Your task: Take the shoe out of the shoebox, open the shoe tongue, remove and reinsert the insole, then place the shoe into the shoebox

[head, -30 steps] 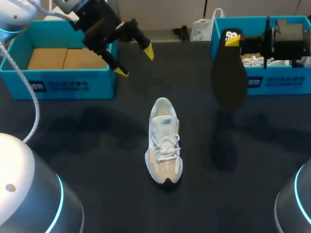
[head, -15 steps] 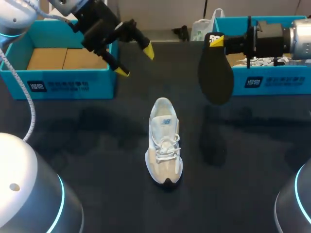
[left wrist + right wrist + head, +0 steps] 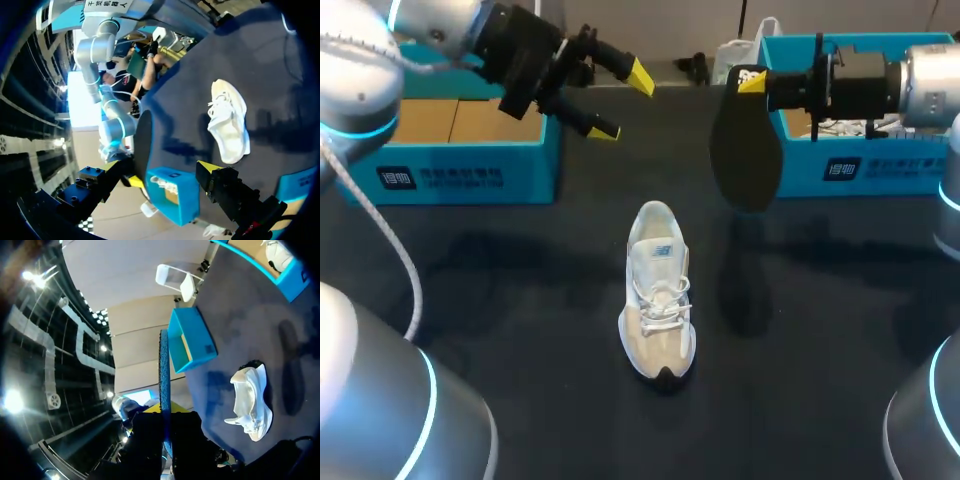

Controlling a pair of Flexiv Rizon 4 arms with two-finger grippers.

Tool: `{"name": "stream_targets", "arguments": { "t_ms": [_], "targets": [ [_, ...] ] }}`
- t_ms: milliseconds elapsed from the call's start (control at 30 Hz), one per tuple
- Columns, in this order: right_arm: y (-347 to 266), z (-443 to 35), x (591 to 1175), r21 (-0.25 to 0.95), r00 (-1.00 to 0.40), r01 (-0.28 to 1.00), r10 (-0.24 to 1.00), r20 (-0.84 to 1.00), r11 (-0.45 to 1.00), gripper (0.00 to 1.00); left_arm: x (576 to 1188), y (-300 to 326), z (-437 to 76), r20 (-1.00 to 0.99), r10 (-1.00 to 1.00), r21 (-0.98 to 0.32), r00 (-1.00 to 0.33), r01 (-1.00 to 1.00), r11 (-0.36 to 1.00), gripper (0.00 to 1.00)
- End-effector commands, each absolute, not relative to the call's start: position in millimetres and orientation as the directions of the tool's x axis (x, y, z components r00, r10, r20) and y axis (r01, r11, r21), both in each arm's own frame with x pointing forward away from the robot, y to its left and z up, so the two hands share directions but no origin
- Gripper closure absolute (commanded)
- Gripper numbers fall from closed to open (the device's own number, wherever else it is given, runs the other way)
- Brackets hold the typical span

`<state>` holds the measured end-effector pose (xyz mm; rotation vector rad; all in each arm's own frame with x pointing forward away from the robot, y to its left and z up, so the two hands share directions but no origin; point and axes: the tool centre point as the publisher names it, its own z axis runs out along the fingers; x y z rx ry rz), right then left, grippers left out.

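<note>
Shoe (image 3: 658,305) sits on its sole in the middle of the dark cloth table (image 3: 500,300), toe toward me. It is white and cream, with white laces and a round dark tip. My right pincer (image 3: 752,80) is clamped on the top end of the insole (image 3: 745,150), a thin, flat, black oval. The insole hangs in the air past the shoe, to its right. My left pincer (image 3: 622,103) has its fingers apart with nothing in them, up beside the left box (image 3: 460,172). Both boxes are blue card. The right box (image 3: 880,165) has something white inside.
</note>
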<state>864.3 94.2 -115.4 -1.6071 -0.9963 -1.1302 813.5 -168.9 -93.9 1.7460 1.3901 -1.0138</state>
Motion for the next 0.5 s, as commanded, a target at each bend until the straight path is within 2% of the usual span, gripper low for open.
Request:
{"name": "stream_targets", "arguments": {
  "t_ms": [33,267,333,500],
  "targets": [
    [94.6,-114.8,862.9,-0.219,0.256,0.938,0.112,0.960,-0.269,1.00,811.5,-166.0,-96.0,-0.938,0.325,0.064,0.118,0.983,-0.172,0.00],
    [94.6,-114.8,862.9,-0.219,0.256,0.938,0.112,0.960,-0.269,1.00,810.6,-172.5,-91.3,-0.974,0.196,0.072,0.109,0.980,-0.188,0.00],
    [95.5,-115.2,864.7,-0.221,0.251,0.932,0.071,0.965,-0.289,1.00,808.9,-174.8,-91.9,-0.981,0.165,0.068,0.102,0.977,-0.201,0.00],
    [102.0,-112.8,872.4,-0.302,0.324,0.907,0.028,0.946,-0.295,1.00,805.3,-179.1,-98.3,-0.990,0.093,0.082,0.102,0.978,-0.194,0.00]
  ]
}}
